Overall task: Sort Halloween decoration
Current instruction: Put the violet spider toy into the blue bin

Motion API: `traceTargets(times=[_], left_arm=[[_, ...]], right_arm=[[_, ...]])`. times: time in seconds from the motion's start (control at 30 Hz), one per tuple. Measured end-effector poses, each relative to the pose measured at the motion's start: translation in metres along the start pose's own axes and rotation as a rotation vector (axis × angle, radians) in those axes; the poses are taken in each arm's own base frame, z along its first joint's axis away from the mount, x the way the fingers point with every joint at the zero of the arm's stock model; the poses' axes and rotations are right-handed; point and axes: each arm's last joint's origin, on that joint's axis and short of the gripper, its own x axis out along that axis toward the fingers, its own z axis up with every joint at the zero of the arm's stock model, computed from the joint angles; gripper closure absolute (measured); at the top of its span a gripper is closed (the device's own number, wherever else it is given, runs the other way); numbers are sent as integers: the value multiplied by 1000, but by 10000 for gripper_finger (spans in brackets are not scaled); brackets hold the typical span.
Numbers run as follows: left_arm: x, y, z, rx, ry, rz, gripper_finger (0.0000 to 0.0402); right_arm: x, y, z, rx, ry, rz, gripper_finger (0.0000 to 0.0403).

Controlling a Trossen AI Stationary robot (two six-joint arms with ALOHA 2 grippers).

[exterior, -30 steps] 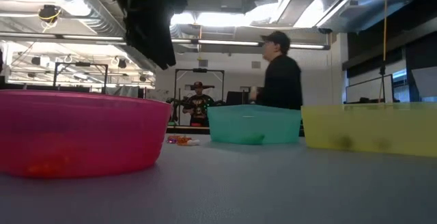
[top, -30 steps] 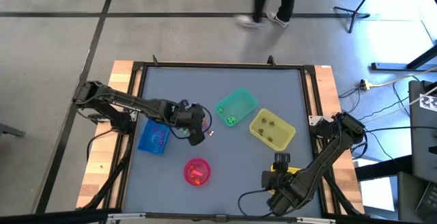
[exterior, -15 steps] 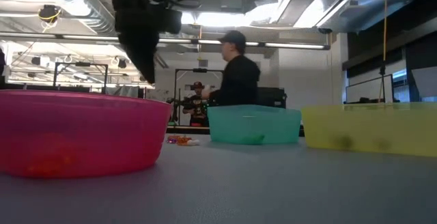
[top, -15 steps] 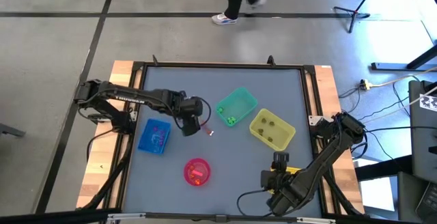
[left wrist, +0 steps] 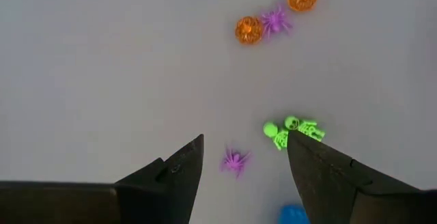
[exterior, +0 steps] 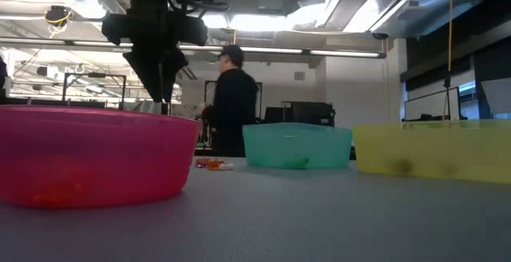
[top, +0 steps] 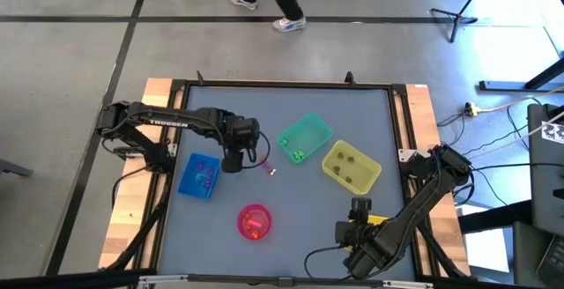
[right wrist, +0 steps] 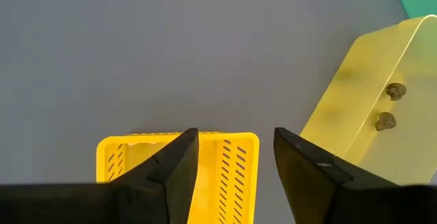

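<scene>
1. High view: over the last second I swung my left gripper point(top: 232, 163) back from beside the green bin point(top: 306, 138) to hover just beside the blue bin point(top: 199, 175); I judged I was lining up on the loose trinkets on the table point(top: 291, 245). My right gripper point(top: 360, 210) waited near the front edge

2. Low view: my left gripper had come from pointing aslant to hanging straight down behind the pink bowl point(exterior: 92, 154), fingers parted and empty. A few trinkets point(exterior: 211, 164) lay on the mat beside the green bin

3. Left wrist view: my fingers stood wide with nothing between them. A purple spider point(left wrist: 235, 160) lay in the gap, legs splayed, no clear long axis. The green skeletons point(left wrist: 295, 130) lay flat, long axis across my opening

4. Right wrist view: that hand stood open, empty, over a yellow basket point(right wrist: 179, 157)
</scene>
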Motion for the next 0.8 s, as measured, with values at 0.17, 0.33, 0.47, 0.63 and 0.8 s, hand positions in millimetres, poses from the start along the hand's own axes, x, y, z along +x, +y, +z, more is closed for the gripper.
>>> traceTargets(times=[0.17,0.33,0.47,0.63,0.8], left_arm=[[1,5,-3,-17,27,0,205],[17,7,-17,-29,83,-6,205],[36,8,-33,-43,138,-8,205],[56,8,-49,-39,157,-9,205],[66,7,-56,-15,140,-7,205]], right_arm=[[0,0,0,-1,0,0,214],[0,0,0,0,-1,0,214],[0,0,0,-1,-1,0,214],[0,0,0,-1,-1,-1,214],[0,0,0,-1,-2,-1,214]])
